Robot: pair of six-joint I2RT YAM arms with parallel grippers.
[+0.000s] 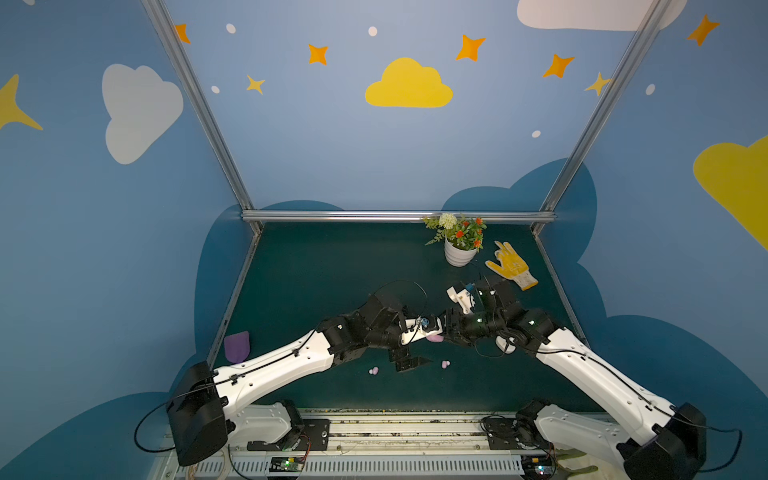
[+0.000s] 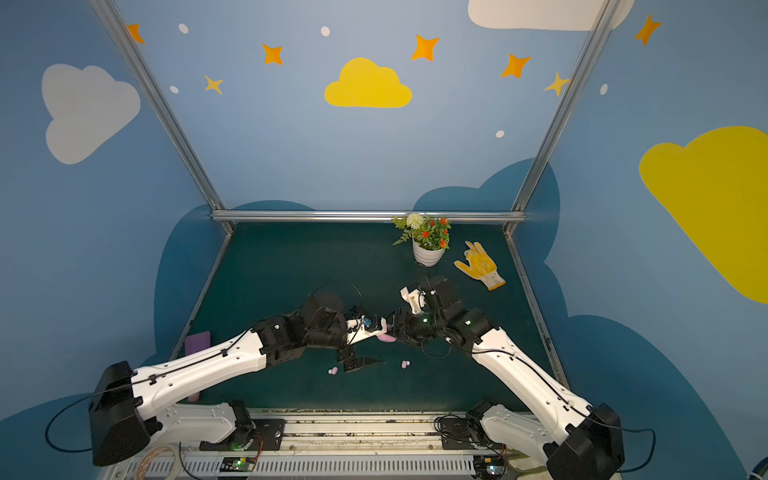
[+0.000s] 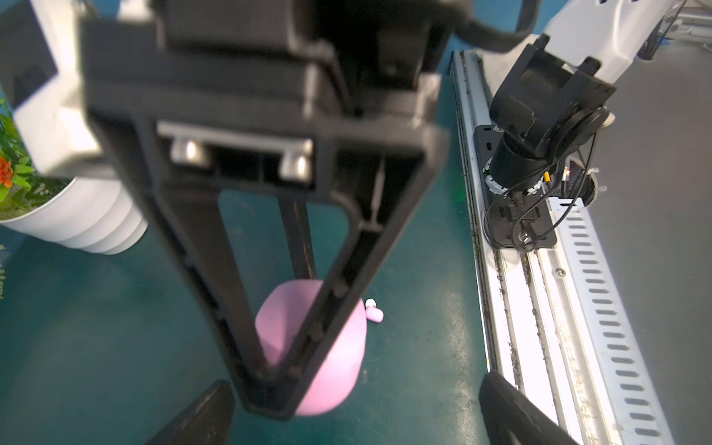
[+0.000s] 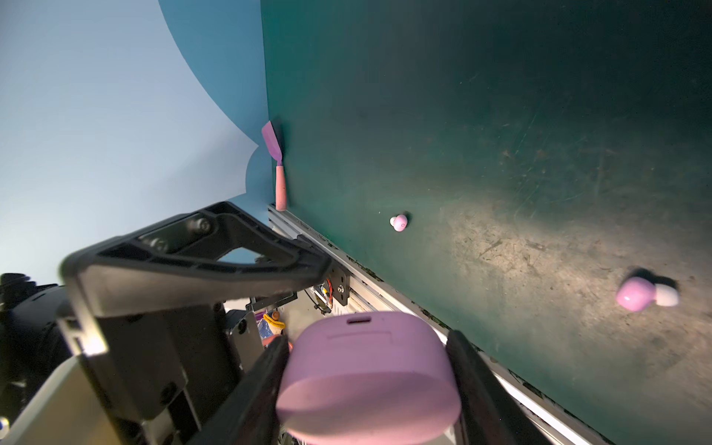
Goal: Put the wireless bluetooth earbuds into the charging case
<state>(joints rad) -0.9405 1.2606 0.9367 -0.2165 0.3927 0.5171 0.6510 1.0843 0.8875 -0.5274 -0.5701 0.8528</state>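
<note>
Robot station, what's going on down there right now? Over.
Right gripper shut on lilac case. Left gripper open, empty, beside it. Two earbuds loose on the table. Nothing blocking them.

Two arms meet over the dark green surface [image 1: 332, 270].
Lilac pebble-shaped plastic case [image 1: 435, 339] at the right pincer [image 1: 444, 335]; spread left pincer [image 1: 409, 362] between two tiny glossy pink earbuds [image 1: 374, 370], toward the front edge.

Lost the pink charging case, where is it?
Central in both top views, in front of the flowerpot, the pink charging case sits clamped in the right gripper.
</note>
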